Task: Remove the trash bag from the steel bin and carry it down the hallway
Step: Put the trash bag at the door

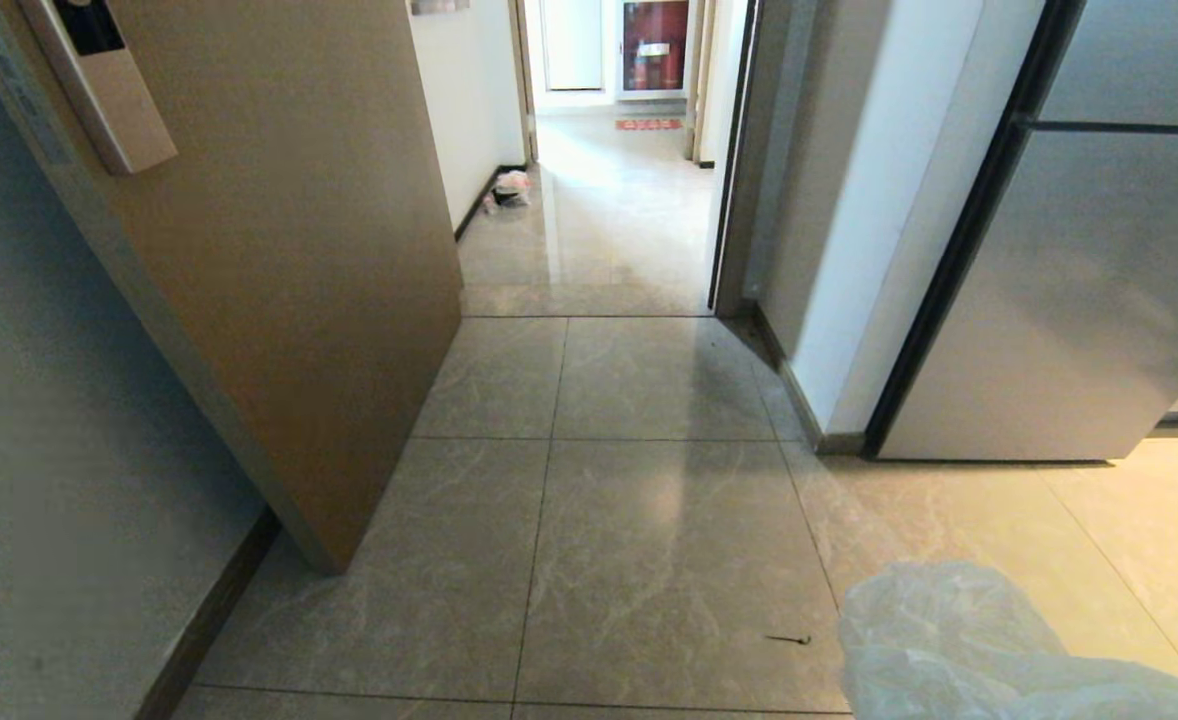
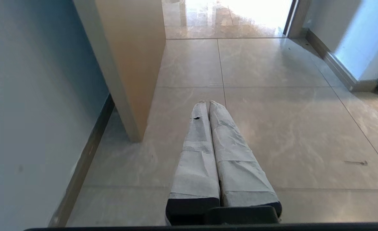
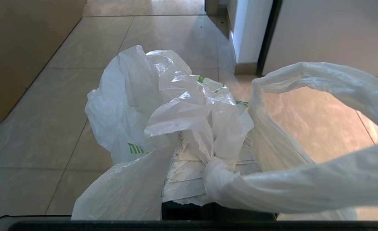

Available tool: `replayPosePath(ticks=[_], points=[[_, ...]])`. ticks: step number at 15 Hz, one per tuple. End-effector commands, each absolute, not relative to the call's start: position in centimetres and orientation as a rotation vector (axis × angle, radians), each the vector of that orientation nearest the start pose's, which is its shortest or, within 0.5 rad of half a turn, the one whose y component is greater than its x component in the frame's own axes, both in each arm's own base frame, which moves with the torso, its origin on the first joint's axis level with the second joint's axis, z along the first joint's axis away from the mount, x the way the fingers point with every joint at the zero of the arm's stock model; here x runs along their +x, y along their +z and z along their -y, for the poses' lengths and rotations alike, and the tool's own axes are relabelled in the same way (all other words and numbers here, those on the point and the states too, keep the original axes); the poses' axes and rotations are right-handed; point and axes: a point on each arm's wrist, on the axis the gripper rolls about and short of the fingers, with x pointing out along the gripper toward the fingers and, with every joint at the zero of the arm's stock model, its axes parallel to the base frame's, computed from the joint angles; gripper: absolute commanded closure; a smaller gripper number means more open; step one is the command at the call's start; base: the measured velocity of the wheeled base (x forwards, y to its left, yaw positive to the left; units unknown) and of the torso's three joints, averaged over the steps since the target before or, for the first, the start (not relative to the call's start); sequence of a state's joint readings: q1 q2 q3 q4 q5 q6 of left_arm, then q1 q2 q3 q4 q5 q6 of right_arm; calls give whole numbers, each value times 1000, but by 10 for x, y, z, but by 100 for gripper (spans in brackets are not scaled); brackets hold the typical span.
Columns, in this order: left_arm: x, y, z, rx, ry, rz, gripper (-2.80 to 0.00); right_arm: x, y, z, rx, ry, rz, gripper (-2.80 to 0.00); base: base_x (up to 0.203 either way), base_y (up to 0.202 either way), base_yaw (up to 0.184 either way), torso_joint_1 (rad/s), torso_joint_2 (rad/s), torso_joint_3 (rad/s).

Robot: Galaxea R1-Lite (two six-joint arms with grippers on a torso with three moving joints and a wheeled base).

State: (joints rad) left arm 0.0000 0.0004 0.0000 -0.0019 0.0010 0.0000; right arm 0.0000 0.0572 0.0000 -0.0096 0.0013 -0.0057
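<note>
Head view: hallway (image 1: 599,220) is stretching ahead past an open tan door (image 1: 289,260) on the left and a steel-grey fridge (image 1: 1079,280) on the right, glossy beige tiles running to a red-fronted cabinet (image 1: 655,45) at the far end. A small bag of rubbish (image 1: 509,188) is sitting against the left skirting well down the passage. Trash bag (image 3: 176,112) is bunching around the right gripper (image 3: 208,154), whose fingers are clenched on its crinkled white plastic; one loop handle is arching off to the side. Left gripper (image 2: 207,102) is hanging over bare tile near the door, fingers pressed together, holding nothing.
</note>
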Motion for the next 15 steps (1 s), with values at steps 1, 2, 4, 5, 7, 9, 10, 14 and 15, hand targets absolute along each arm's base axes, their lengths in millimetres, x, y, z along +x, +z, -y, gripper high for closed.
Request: replayPosePath(ticks=[1,2,4,5,7,9,10,14,15], points=[[-23,75,0,0,2,2,0,-18,77,0,-6,3,-50,0,193,0,-1,2,1,2],[-23,75,0,0,2,2,0,-18,77,0,-6,2,-49,0,191,0,2,5,4,5],[-23,75,0,-1,3,2,0,-18,77,0,-6,2,-50,0,192,0,1,5,0,-1],[-23,75,0,-2,2,2,0,-18,78,0,-6,3,-48,0,192,0,1,4,4,4],[-23,75,0,-2,2,2,0,-18,78,0,-6,2,-48,0,192,0,2,4,-1,2],[-23,75,0,-2,2,2,0,-18,77,0,-6,3,-49,0,190,0,1,0,2,1],[-23,75,0,-2,2,3,0,-18,77,0,-6,2,-49,0,191,0,1,2,2,2],[-23,75,0,-2,3,3,0,-18,78,0,-6,3,-49,0,191,0,2,5,4,-1],[-23,75,0,-2,3,3,0,-18,78,0,-6,2,-48,0,196,0,1,4,4,4]])
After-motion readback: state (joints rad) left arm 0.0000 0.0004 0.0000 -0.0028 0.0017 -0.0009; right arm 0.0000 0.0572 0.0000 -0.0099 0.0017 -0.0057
